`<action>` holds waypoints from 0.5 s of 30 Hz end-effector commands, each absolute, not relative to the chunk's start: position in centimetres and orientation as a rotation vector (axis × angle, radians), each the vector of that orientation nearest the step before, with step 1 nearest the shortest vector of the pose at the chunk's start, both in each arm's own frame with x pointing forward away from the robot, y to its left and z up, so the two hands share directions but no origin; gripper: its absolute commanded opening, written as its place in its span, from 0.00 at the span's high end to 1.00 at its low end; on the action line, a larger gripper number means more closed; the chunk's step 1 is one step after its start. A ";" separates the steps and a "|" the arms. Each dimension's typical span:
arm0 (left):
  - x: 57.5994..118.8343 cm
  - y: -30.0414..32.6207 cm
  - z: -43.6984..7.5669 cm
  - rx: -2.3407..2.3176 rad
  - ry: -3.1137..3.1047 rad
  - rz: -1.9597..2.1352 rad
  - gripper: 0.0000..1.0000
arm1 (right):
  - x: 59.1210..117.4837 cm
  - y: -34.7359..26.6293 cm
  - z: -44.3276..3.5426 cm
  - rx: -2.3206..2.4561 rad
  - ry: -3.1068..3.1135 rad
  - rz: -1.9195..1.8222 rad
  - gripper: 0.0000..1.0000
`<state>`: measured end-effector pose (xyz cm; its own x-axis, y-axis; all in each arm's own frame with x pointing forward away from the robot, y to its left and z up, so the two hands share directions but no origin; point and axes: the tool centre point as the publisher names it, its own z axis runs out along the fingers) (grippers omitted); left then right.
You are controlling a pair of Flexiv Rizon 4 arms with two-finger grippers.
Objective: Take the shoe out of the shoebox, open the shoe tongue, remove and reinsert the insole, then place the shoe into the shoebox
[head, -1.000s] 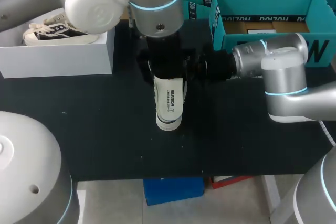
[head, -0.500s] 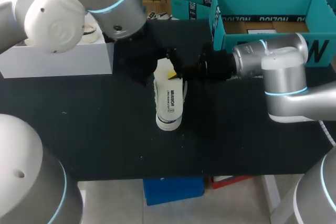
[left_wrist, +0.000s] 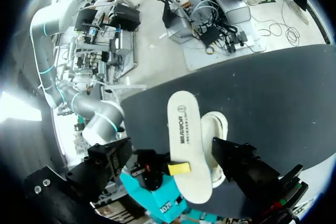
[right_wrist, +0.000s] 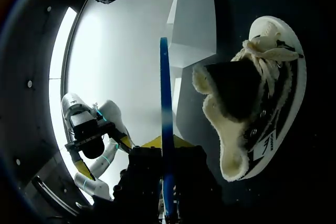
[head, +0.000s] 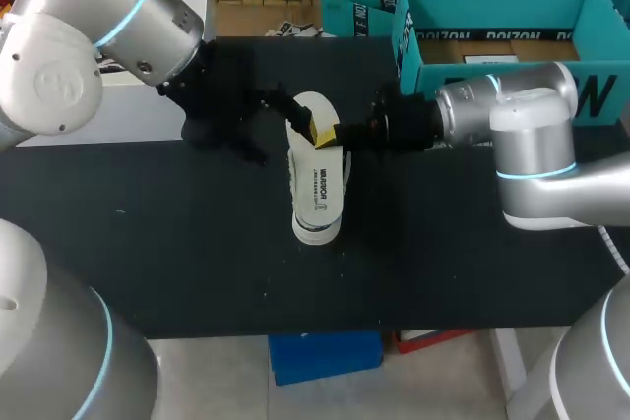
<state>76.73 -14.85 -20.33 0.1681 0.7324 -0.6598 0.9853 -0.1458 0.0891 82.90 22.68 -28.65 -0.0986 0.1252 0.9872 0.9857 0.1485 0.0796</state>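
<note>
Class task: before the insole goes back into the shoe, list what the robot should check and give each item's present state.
1. Right pincer shut on insole: ok.
2. Insole out of shoe: ok.
3. Shoe's mouth open and unblocked: ok.
4. Left pincer open, off the shoe: ok.
5. Shoe held steady for insertion: not ok, no pincer holds it.
6. Insole's toe end aimed at the mouth: cannot tell.
</note>
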 end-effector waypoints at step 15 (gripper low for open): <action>76.7 -12.3 -22.9 1.414 1.430 -1.026 0.00 | 82.9 22.8 -28.7 -1.155 -1.437 -1.102 1.00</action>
<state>77.71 -13.04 -22.00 0.0384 0.5681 -0.8221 0.9990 -0.0413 0.0182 82.90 22.68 -28.65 -0.0986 0.1251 0.9872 0.9857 0.1485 0.0796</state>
